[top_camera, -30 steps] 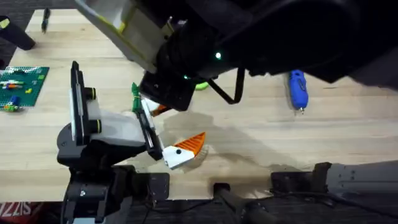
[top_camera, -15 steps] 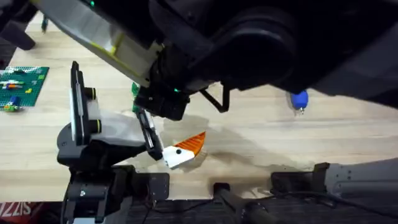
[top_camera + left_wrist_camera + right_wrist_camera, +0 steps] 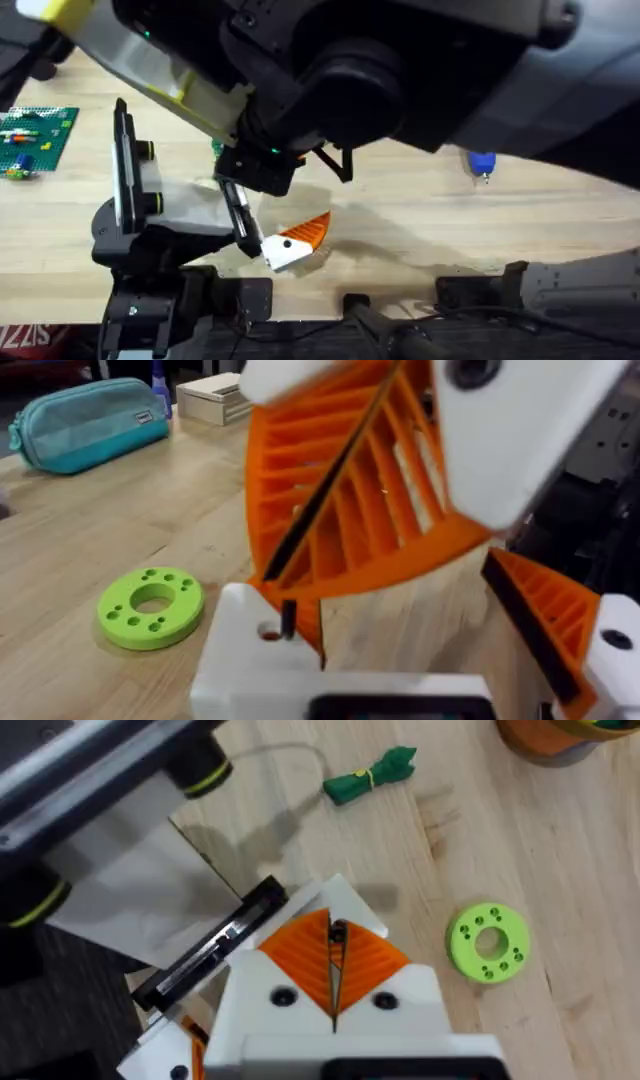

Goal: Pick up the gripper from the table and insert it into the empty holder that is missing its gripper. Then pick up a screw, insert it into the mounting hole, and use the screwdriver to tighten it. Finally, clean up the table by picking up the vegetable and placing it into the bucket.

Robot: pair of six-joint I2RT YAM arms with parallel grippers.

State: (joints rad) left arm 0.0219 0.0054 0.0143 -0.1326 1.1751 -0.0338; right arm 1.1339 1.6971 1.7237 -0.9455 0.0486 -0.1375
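**Bench inventory: claws, then outward**

Right claw (image 3: pixel 333 982): orange pads pressed together, a small dark screw held between the tips, poised above the left arm's mount. Left claw (image 3: pixel 290 243): low over the bench (image 3: pixel 420 230); open or closed, cannot tell. Vegetable (image 3: pixel 371 775): flat on the bench beyond. Green ring (image 3: pixel 488 941): beside it, apart. Bucket (image 3: pixel 545 738): far corner. Screwdriver (image 3: pixel 482 164): well right
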